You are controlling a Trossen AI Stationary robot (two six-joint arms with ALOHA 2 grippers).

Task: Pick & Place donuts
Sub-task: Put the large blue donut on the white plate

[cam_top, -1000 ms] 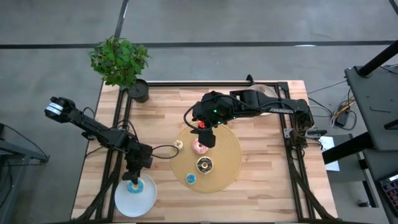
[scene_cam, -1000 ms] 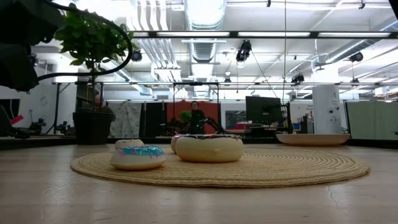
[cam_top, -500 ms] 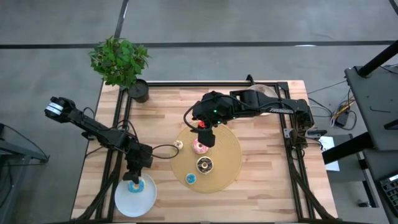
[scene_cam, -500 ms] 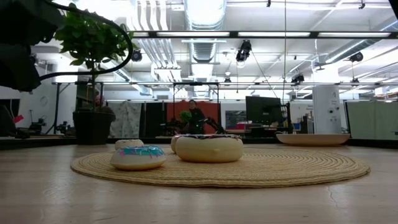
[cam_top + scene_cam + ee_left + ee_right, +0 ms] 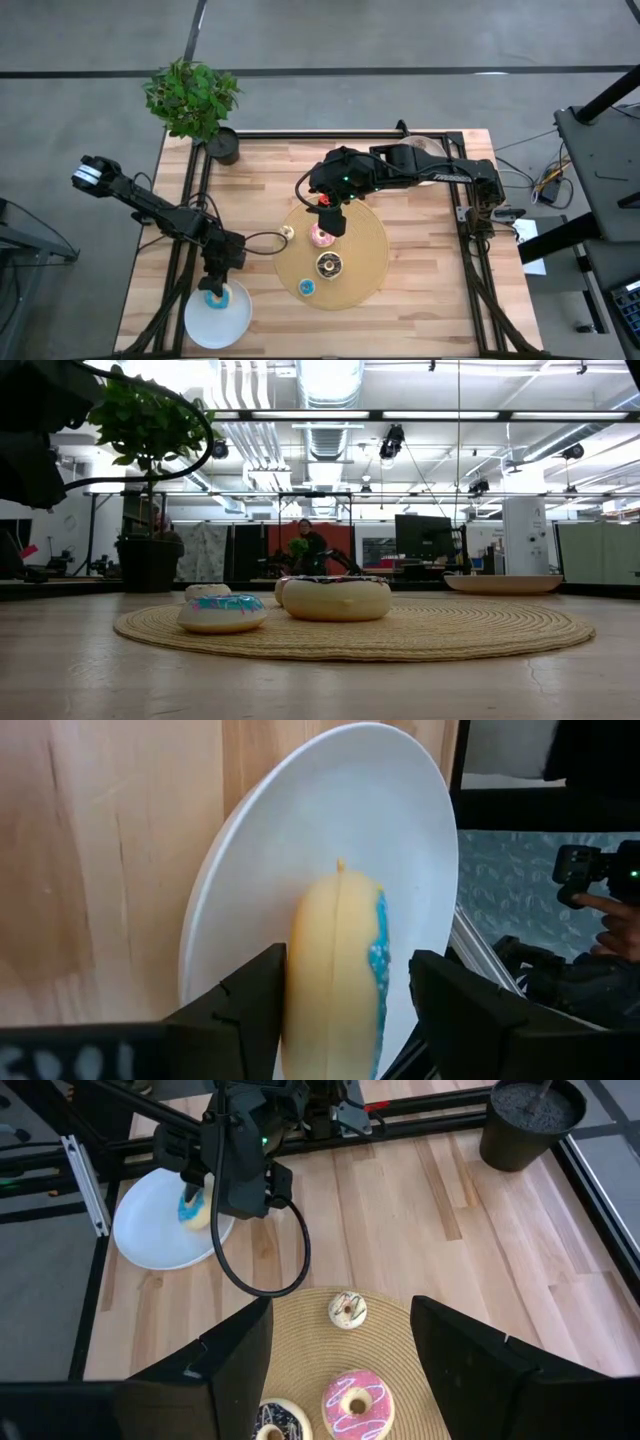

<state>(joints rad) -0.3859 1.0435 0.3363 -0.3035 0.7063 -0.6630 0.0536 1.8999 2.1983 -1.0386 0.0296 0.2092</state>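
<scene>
Over the white plate [image 5: 217, 318] at the table's [image 5: 420, 300] near-left corner, the left claw [image 5: 345, 1005] has spread its fingers a little in the last second. In the left wrist view a thin gap now shows on either side of the blue-iced donut [image 5: 338, 975], which sits on the plate between the two dark pads rather than being pinched. That reads as a release: one donut looks delivered, and the arm would probably lift clear next.

The right claw [image 5: 340, 1350] has not moved; it hangs spread and empty above the far edge of the round woven mat [image 5: 372, 262]. Under it lie the pink-iced donut [image 5: 321, 236], the chocolate donut [image 5: 329, 265] and a tiny light blue donut [image 5: 307, 287], with a small cream donut [image 5: 287, 232] at the mat's left rim. These still await moving.

The plate is smooth, glossy and shallow. The donut's body is pale yellow, matte and plump with a moulded seam round its edge, its icing speckled. The mat is coarse, coiled straw-coloured fibre, and the table is pale jointed wood planks.
</scene>
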